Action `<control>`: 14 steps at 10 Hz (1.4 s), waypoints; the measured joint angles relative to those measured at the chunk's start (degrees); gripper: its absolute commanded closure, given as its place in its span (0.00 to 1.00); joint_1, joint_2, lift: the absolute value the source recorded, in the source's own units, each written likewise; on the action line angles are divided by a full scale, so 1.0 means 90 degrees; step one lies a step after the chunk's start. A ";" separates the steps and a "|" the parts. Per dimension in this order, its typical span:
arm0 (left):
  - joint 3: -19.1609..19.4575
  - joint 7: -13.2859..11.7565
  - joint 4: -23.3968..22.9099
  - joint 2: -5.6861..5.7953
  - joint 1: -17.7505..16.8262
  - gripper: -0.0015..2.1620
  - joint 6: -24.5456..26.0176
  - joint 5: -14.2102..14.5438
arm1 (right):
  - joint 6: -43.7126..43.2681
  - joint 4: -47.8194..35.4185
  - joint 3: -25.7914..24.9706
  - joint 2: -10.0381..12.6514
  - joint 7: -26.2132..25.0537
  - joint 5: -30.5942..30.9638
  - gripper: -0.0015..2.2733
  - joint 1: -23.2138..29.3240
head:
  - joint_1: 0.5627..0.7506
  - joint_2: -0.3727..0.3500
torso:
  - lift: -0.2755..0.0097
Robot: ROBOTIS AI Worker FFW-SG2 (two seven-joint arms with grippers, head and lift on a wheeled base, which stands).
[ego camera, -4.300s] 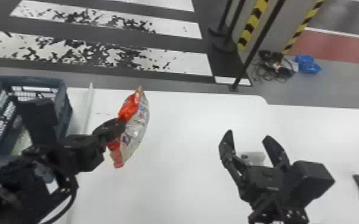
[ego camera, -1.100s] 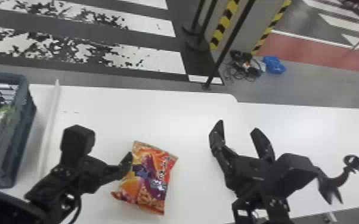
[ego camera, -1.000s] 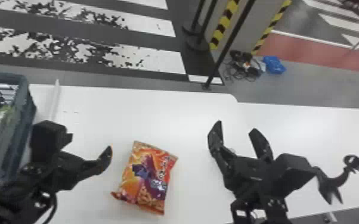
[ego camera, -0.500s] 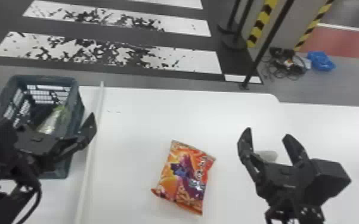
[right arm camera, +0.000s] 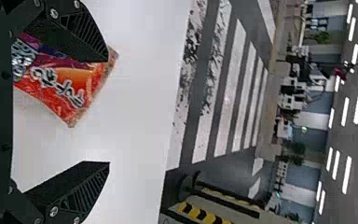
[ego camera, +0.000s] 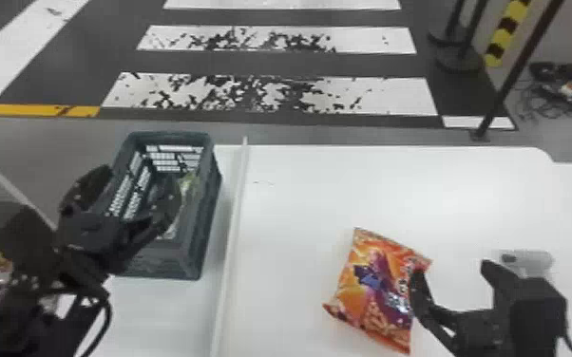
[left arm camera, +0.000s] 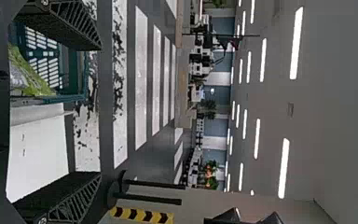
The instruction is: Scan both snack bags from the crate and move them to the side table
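the left gripper (ego camera: 138,179), left of centre in the head view, is spread wide with nothing between its fingers, over the crate (ego camera: 209,223). the green and silver bag (ego camera: 186,185) lies inside that crate, along its right side in the frame, long axis running from upper right to lower left. the relation that counts is here: the bag sits just to the right of the gripper's middle, part hidden by its right-hand finger, and the left wrist view puts it between the two fingers, deeper in. so the left arm is by far the nearer, and the move likely calls for a small shift right and a reach down, fingers set across the bag's length. the crate wall close alongside could catch a finger.

farther right, past the pale strip (ego camera: 235,228), the orange bag (ego camera: 375,289) lies flat on the white table (ego camera: 299,213), low and right of centre. the right gripper (ego camera: 452,269), lower right, is also parted and empty; its left-hand finger overlaps the bag's right edge, contact or not i cannot tell. beyond it rests a small pale object (ego camera: 534,261). the job looks partway along, one bag still in the crate.
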 measured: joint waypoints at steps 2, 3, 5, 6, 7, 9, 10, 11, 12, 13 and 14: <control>0.0062 -0.0089 0.0006 -0.0040 0.0158 0.02 -0.0042 0.0040 | 0.0674 0.0014 0.0327 -0.0004 0.0062 0.0382 0.07 -0.0069 | 0.70 0.70 | 0.86; 0.0095 -0.0107 0.0006 -0.0085 0.0236 0.02 -0.0045 0.0046 | 0.0994 0.0007 0.0628 -0.0010 0.0054 0.0707 0.07 -0.0082 | 0.70 0.74 | 0.86; 0.0274 -0.0153 0.0019 -0.0140 0.0384 0.02 -0.0046 0.0077 | 0.1363 0.0047 0.1135 -0.0021 0.0017 0.1173 0.07 -0.0147 | 0.70 0.81 | 0.86; 0.0453 -0.0248 0.0047 -0.0145 0.0477 0.02 -0.0042 0.0184 | 0.1553 0.0154 0.1424 -0.0062 -0.0086 0.1489 0.07 -0.0257 | 0.70 0.86 | 0.86; 0.0633 -0.0307 0.0065 -0.0145 0.0579 0.02 -0.0030 0.0302 | 0.1735 0.0292 0.1709 -0.0128 -0.0142 0.1792 0.07 -0.0394 | 0.70 0.89 | 0.86; 0.0814 -0.0366 0.0078 -0.0142 0.0683 0.02 -0.0013 0.0390 | 0.1953 0.0620 0.2173 -0.0239 -0.0256 0.2246 0.07 -0.0620 | 0.70 0.97 | 0.86; 0.0824 -0.0373 0.0078 -0.0149 0.0689 0.02 -0.0004 0.0401 | 0.2000 0.0854 0.2433 -0.0301 -0.0436 0.2545 0.07 -0.0730 | 0.70 0.98 | 0.86; 0.0805 -0.0396 0.0076 -0.0164 0.0690 0.02 0.0008 0.0413 | 0.2073 0.1108 0.2685 -0.0357 -0.0588 0.2807 0.07 -0.0873 | 0.70 0.98 | 0.86; 0.0786 -0.0450 0.0076 -0.0173 0.0684 0.02 0.0047 0.0458 | 0.2096 0.1322 0.2831 -0.0385 -0.0616 0.2898 0.07 -0.1008 | 0.70 0.99 | 0.86; 0.0787 -0.0498 0.0077 -0.0175 0.0675 0.02 0.0132 0.0523 | 0.2038 0.1524 0.2900 -0.0396 -0.0611 0.2843 0.07 -0.1146 | 0.70 0.99 | 0.86; 0.0807 -0.0534 0.0079 -0.0172 0.0673 0.02 0.0178 0.0562 | 0.1940 0.1725 0.2963 -0.0396 -0.0602 0.2806 0.07 -0.1282 | 0.70 1.00 | 0.86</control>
